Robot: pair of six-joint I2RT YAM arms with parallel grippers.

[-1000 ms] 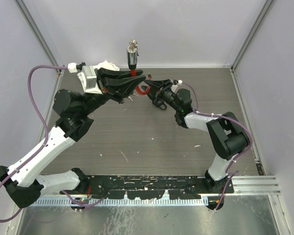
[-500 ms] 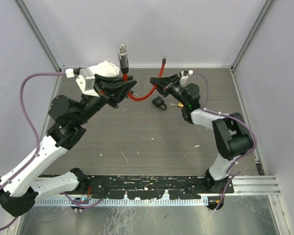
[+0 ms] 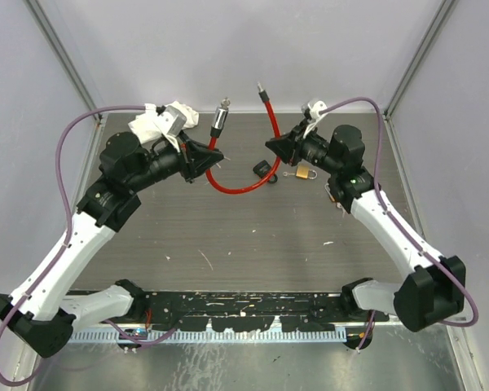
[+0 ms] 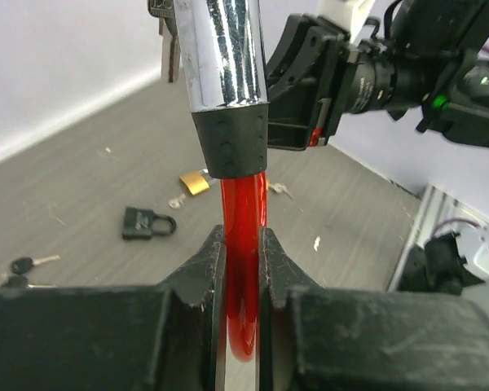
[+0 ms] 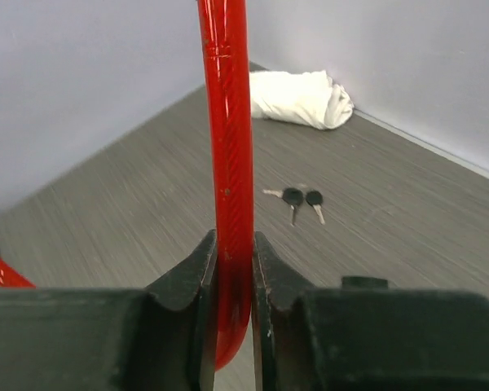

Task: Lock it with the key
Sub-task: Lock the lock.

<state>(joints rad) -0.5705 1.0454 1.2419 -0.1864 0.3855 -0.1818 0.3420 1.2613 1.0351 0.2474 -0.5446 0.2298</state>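
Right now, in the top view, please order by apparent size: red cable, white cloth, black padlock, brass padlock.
1. red cable
2. white cloth
3. black padlock and brass padlock look alike; not ranked.

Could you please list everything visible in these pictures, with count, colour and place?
Red plastic-coated cable lock with chrome cylinder: one, red, looped over the table.
Small black padlock: one, black, on the table mid-back.
Small brass padlocks: two, gold, right of the black one.
Black-headed metal keys: two, black and silver, on the table.
Crumpled white cloth: one, white, against the back wall.
Wood-grain table: one, grey-brown, beneath everything.
Left pincer: one, black, shut on the cable below the cylinder.
Right pincer: one, black, shut on the cable's other end.
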